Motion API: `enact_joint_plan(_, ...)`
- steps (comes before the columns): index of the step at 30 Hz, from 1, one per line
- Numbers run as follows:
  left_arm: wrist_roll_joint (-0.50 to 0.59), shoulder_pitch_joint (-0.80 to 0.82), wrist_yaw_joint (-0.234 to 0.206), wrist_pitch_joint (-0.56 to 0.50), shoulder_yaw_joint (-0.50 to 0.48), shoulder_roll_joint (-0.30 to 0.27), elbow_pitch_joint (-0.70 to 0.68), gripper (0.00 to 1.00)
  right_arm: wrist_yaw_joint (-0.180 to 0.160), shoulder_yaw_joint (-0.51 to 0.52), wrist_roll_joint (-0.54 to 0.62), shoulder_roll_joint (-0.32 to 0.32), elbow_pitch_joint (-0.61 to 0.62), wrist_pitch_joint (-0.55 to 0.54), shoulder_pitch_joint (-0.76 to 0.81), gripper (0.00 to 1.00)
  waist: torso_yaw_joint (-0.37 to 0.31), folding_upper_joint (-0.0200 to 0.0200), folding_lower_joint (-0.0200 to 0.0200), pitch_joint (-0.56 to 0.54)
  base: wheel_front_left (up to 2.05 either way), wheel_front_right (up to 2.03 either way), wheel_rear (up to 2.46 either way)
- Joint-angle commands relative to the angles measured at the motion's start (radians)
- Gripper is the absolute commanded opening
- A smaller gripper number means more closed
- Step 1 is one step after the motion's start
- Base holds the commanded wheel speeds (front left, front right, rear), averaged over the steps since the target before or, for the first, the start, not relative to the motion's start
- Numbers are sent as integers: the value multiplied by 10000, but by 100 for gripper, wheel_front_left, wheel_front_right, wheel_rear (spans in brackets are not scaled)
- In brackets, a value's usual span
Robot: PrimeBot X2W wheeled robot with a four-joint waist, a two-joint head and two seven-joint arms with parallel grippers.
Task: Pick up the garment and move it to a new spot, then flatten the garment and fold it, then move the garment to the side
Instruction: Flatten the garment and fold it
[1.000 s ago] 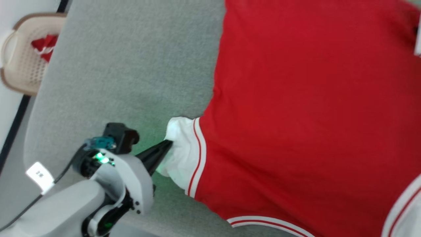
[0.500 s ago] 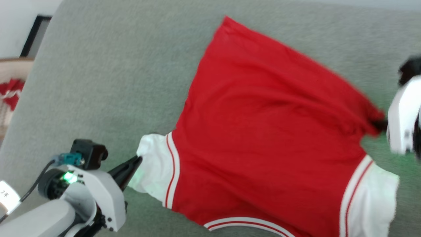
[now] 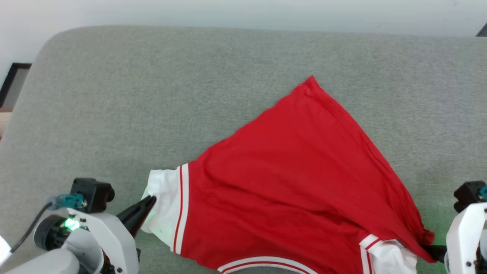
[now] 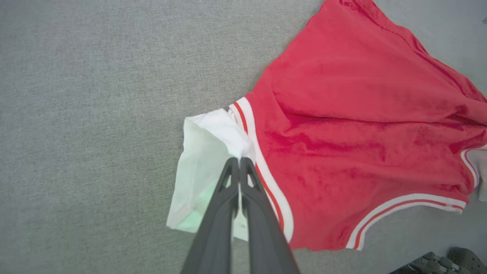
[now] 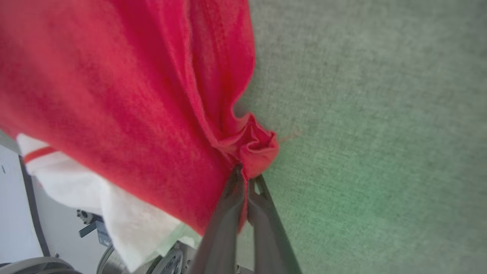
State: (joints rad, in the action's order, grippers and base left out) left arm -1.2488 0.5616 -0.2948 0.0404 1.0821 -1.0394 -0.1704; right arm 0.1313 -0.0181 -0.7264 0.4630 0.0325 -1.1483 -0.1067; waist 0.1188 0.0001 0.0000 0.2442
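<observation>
One garment (image 3: 289, 182), red with white sleeves and striped trim, lying partly spread on the grey surface (image 3: 133, 95) beneath it. Left gripper (image 4: 239, 160): fingers pinched together on the garment's white sleeve. Right gripper (image 5: 243, 171): clamped on a bunched red corner at the garment's opposite edge (cloth puckered there).

A: Head camera: set high, facing forward and down over the grey surface (image 3: 114, 95), whose far edge runs along the top of the frame.
B: Left wrist camera: near, sighting along the left gripper (image 4: 239, 161) onto the white sleeve end of the garment (image 4: 361, 125).
A: Right wrist camera: nearer still, sighting along the right gripper (image 5: 243, 171) at a bunched red corner.
B: Shared: all three take in the garment and the grey surface. The head view frames both grippers at its lower corners.
</observation>
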Motion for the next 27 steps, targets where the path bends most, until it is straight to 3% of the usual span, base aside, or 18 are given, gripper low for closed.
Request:
enact_joint_plan(1,-60,-159,-62,79,-29,24,5,0,-12,106,348,-263,39,189,269,0,-134,-1,0,-95,0,0,0)
enact_joint_plan(4,-100,-192,-39,114,-28,58,34,0,-13,350,888,-650,-100,722,338,0,-175,-1,0,-104,0,0,0)
enact_joint_plan(5,-97,-208,-31,126,-25,61,57,0,-13,362,1127,-729,-134,917,298,44,-186,-1,0,-107,0,0,0)
enact_joint_plan(6,-95,-222,-21,136,-19,73,76,0,-13,393,1261,-819,-225,1041,262,100,-195,-1,0,-116,0,0,0)
enact_joint_plan(11,-147,-272,-7,171,-27,104,99,0,-15,426,1355,-904,-114,838,126,100,-203,-1,0,-146,0,0,0)
enact_joint_plan(22,-33,-252,-51,245,16,200,9,0,-14,1342,920,-740,2289,-442,-943,100,76,-1,0,-11,0,0,0)
enact_joint_plan(27,88,-36,90,181,58,459,65,0,-14,704,1162,-506,2558,230,-2312,100,416,-1,0,212,0,0,0)
